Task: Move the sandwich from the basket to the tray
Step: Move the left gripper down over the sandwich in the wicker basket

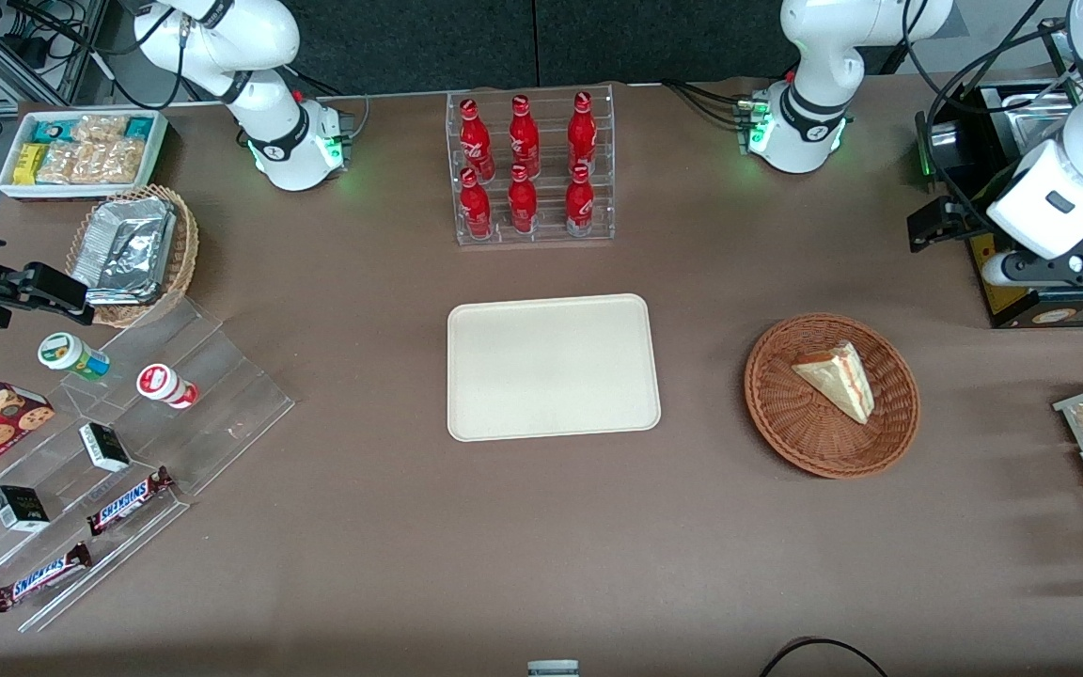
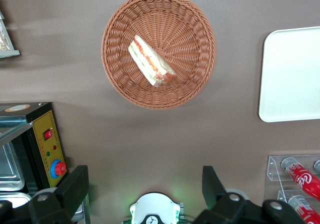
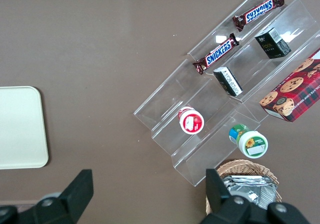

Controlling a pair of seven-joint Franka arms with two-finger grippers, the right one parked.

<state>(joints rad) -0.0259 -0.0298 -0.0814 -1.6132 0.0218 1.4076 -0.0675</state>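
So far nothing has been lifted: the sandwich (image 1: 836,379) lies on its side in the basket (image 1: 791,428), a pale bread wedge whose cut edge shows red and green layers, its pointed end toward the basket's rim on the side nearer the front camera. Soft bread of that kind would squash under a hard pinch, so I judge a light grip across the flat faces would suit it best. The basket is round, shallow and of reddish-brown woven wicker, ribbed inside, and its low wall should let a grip come straight down from above. Relative to the basket, the tray (image 1: 504,414) lies on the bench (image 1: 410,545) toward the parked arm's end, well apart from it; it is a flat cream rectangle with rounded corners and a low rim, smooth plastic by the look, bare and ready to receive the wedge. The gripper (image 2: 144,186) hangs high above the bench, off the basket's edge on the side farther from the front camera, toward the working arm's end; in the wrist view its two dark fingers (image 2: 75,186) stand wide apart with nothing between them, which fits an approach not yet begun. Near the basket, on that same farther side, sits a black box with a yellow panel (image 2: 49,146) bearing a red knob, a thing to steer clear of on the way down.
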